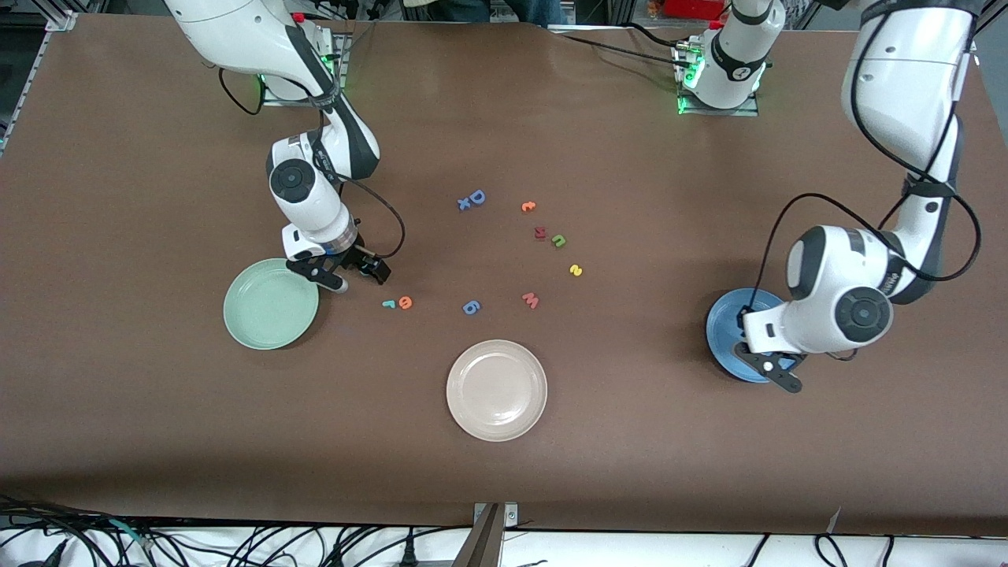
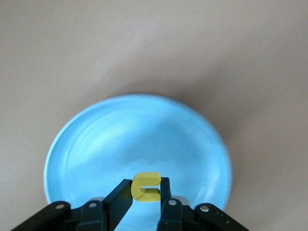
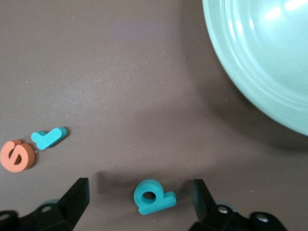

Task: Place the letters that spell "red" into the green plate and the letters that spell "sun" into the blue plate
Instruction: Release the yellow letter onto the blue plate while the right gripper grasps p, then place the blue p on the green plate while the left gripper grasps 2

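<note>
— Two grippers, what's each got?
— The left gripper (image 2: 145, 199) is pinched on the yellow "u" (image 2: 146, 186), up over the blue plate (image 2: 96, 139). The right gripper (image 3: 140, 195) stands wide apart, nothing held; the teal "d" (image 3: 153, 196) lies on the table between its fingers (reads like a "p").
— Others?
— The teal "r" (image 3: 48, 137) and orange "e" (image 3: 18, 155) lie just beside it, the green plate (image 3: 260, 53) near.

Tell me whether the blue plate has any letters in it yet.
Empty: the blue plate shows bare; the yellow letter sits in the left gripper above it.
</note>
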`<action>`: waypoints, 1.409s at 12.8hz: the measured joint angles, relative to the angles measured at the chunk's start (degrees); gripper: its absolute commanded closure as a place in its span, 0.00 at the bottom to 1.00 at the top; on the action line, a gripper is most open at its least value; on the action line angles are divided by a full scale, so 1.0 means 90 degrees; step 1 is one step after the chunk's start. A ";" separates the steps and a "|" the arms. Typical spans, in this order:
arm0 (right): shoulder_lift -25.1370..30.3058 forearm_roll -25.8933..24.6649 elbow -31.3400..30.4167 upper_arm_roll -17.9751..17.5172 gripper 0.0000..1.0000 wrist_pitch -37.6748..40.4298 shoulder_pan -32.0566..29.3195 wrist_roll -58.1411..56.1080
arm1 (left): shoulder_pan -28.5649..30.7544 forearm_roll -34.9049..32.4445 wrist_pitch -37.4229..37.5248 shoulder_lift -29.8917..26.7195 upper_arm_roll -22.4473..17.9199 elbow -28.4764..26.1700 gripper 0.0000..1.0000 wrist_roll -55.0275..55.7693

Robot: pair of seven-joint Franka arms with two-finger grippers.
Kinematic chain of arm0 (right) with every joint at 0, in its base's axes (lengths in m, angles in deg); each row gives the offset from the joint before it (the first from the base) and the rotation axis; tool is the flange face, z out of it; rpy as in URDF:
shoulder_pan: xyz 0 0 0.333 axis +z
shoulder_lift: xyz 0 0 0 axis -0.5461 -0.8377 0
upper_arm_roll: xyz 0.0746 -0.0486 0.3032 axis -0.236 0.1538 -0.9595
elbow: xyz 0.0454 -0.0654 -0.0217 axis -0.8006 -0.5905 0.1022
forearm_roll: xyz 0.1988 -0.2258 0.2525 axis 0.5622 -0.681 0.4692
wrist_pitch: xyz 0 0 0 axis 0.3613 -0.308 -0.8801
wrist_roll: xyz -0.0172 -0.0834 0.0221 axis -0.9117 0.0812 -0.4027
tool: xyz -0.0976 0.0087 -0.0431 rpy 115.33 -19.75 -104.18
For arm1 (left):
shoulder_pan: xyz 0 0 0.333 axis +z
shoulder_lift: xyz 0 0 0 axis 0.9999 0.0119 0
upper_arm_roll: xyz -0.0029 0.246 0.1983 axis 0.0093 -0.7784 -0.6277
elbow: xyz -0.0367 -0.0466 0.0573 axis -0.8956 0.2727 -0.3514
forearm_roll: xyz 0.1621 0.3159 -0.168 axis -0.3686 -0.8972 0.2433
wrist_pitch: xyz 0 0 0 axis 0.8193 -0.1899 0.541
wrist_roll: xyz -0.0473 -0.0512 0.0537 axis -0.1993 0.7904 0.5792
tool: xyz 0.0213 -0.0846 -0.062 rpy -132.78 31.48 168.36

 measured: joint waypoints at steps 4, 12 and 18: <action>-0.0027 0.0000 -0.0002 0.0004 0.31 0.0026 0.0012 0.0020 | 0.0027 -0.0322 -0.0248 0.0143 0.0091 0.0008 0.00 -0.0103; 0.0019 0.0000 0.0018 0.0020 0.45 0.0273 0.0013 0.0180 | -0.0287 -0.0324 0.0182 -0.0044 0.0810 0.0081 0.00 0.0565; 0.0055 0.0000 0.0022 0.0018 0.57 0.0340 0.0014 0.0205 | -0.0687 -0.0323 0.0457 -0.0060 0.2015 0.0049 0.00 0.4070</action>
